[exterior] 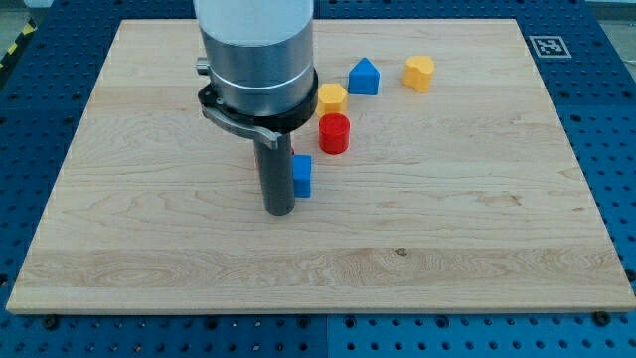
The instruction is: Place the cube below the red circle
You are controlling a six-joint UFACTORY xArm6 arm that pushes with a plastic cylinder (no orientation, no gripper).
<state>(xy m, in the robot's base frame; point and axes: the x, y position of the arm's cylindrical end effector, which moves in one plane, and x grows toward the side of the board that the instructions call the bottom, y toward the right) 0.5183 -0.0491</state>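
A blue cube (302, 175) sits near the board's middle, partly hidden by my rod. My tip (279, 212) rests on the board just left of the cube and touches or nearly touches its left side. The red circle, a short red cylinder (334, 133), stands up and to the right of the cube, a small gap apart. A sliver of another red block (257, 157) shows behind the rod on its left; its shape is hidden.
A yellow hexagonal block (332, 97) sits just above the red cylinder. A blue house-shaped block (364, 77) and a yellow rounded block (419, 73) lie further toward the view's top right. The wooden board (477, 219) lies on a blue pegboard table.
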